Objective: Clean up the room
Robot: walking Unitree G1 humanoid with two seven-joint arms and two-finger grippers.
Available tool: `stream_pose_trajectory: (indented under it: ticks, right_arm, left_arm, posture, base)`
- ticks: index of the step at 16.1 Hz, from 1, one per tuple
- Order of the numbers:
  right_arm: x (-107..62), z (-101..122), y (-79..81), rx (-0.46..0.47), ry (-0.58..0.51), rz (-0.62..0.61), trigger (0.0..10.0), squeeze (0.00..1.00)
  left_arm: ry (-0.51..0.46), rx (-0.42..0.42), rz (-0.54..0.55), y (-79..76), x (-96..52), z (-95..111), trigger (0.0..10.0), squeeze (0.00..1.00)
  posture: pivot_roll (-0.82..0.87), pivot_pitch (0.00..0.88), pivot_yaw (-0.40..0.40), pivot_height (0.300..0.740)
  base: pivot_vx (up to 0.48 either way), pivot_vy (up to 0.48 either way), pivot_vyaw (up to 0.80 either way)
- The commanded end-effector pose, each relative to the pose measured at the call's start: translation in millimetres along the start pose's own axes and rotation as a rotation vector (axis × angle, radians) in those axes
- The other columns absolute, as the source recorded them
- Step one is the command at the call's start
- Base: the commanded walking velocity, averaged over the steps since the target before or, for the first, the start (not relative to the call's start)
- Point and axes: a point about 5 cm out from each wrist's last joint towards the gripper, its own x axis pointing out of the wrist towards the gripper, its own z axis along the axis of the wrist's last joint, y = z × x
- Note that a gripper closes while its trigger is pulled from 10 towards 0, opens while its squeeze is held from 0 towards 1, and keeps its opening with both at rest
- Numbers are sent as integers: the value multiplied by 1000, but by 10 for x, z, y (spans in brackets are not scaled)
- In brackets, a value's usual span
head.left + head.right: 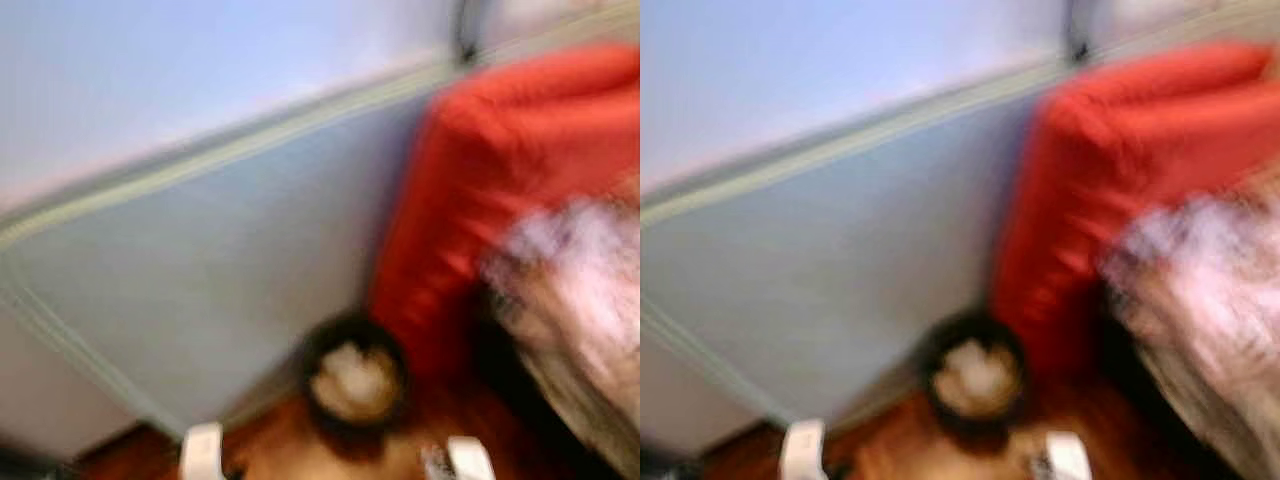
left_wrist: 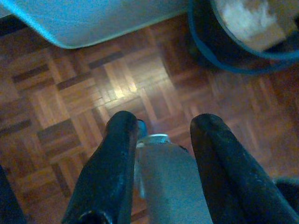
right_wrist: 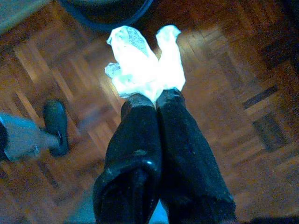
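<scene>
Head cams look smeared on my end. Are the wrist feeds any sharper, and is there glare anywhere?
Left and right eye views: heavy motion blur; the dark bin and red cover are only smears. Left wrist view: sharper, with a glare spot on the parquet floor beyond the empty left gripper. Right wrist view: the crumpled white paper in the right gripper is blown out.

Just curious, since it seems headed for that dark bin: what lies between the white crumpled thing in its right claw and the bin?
Bare parquet floor, seen in the right wrist view, lies between the white wad in the right gripper and the bin.
</scene>
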Motion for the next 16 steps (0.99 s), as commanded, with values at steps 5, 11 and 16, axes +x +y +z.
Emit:
stream_pose_trajectory:
  ticks: [5,11,16]
  right_arm:
    - [35,120,90,23,-41,11,10000,0]
    - [38,139,93,-8,-47,8,10000,0]
    - [37,146,79,22,-52,4,10000,0]
  left_arm:
    - [45,10,46,154,-49,-113,10000,0]
    - [45,5,44,151,-50,-117,10000,0]
    - [44,-5,48,145,-49,-121,10000,0]
  posture:
    - [-5,41,12,740]
    - [-8,52,10,740]
    - [-4,62,5,740]
  base:
    - [192,0,160]
    - [120,0,105]
    - [145,0,591]
